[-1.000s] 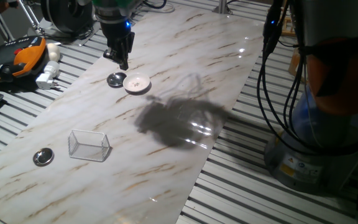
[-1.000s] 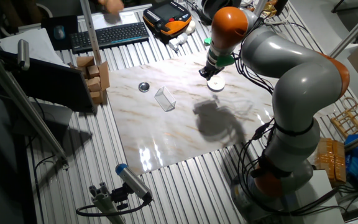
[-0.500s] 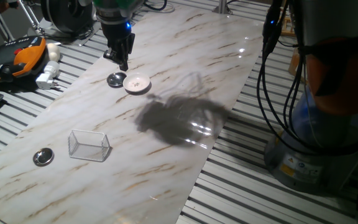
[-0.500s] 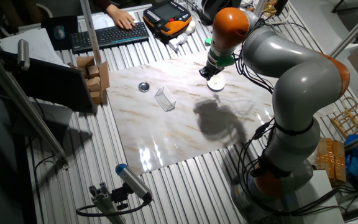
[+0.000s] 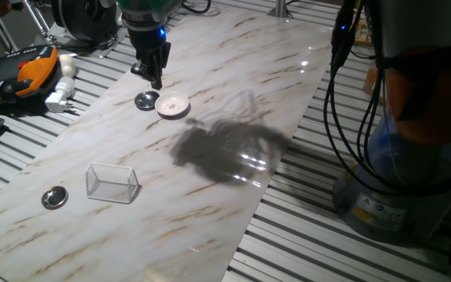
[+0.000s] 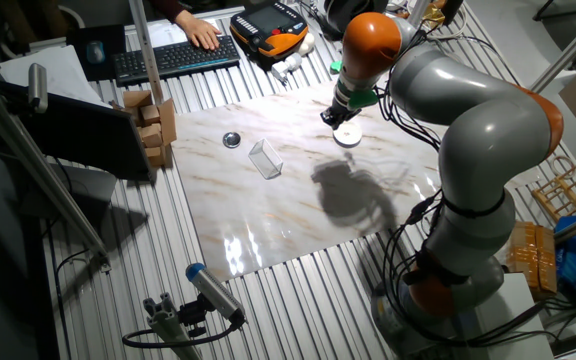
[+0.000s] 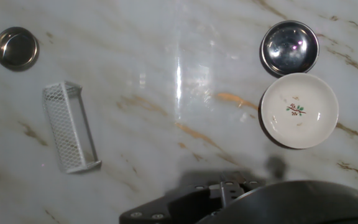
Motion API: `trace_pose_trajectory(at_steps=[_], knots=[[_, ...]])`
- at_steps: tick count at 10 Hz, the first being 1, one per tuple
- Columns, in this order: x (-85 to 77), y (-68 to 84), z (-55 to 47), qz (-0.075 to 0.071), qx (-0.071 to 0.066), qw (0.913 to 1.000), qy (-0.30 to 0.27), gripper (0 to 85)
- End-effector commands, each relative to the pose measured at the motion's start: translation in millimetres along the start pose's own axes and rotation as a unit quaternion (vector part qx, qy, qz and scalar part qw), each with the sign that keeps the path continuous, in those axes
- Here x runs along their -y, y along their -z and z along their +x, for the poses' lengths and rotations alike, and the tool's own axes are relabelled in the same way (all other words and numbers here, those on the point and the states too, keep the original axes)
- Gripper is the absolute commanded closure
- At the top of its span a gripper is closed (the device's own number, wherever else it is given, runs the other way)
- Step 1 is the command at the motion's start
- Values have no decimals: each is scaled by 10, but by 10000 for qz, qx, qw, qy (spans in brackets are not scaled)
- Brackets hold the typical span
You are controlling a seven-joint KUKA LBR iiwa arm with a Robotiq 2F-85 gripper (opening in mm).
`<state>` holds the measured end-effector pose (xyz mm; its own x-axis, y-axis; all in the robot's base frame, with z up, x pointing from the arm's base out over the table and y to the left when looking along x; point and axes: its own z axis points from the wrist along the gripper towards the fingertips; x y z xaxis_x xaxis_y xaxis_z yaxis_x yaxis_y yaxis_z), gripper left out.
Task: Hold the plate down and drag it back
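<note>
My gripper (image 5: 155, 77) hangs above the bench (image 5: 233, 102), near its far edge; whether the jaws are spread or pressed together I cannot tell, since the fixed views show them as one dark mass and the hand view shows only the underside of the hand at the bottom edge. They carry nothing that I can see.

The plate (image 7: 299, 111) lies flat on the marble just beside the gripper, white with a small coloured mark in its centre. I see it in one fixed view (image 5: 172, 105) and, partly behind the wrist, in the other (image 6: 347, 136). A shiny metal disc (image 7: 289, 47) sits just beside it, rims touching or nearly so; I cannot tell which.

Counts: one plate, two metal discs, one wire mesh basket. The second disc (image 7: 17, 48) and the basket (image 7: 71, 127) lie near each other, well apart from the plate. Bare marble lies between the two groups.

Bench top is glossy veined marble over a slatted metal frame (image 5: 319, 243). The arm's shadow (image 5: 221, 153) falls mid-bench. Beyond the edge: a keyboard (image 6: 173, 56) with a person's hand (image 6: 200, 35) on it, and an orange pendant (image 6: 273, 24).
</note>
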<state>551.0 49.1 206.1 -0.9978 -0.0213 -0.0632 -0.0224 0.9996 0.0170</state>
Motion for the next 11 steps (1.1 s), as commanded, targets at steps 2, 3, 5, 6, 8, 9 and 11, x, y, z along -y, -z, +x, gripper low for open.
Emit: trace_pose_trajectory(at_steps=[2, 3, 5, 6, 8, 9, 11], knots=[[8, -2, -1, 7, 10, 10000, -9, 850], [11, -4, 1, 15, 25, 10000, -8, 850], [17, -11, 2, 15, 40, 10000, -8, 850], [11, -8, 4, -16, 33, 10000, -41, 850], [16, -42, -9, 29, -37, 10000, -38, 850], [-14, -63, 12, 45, -6, 10000, -76, 850], [-43, -84, 26, 168, 46, 9998, -83, 850]])
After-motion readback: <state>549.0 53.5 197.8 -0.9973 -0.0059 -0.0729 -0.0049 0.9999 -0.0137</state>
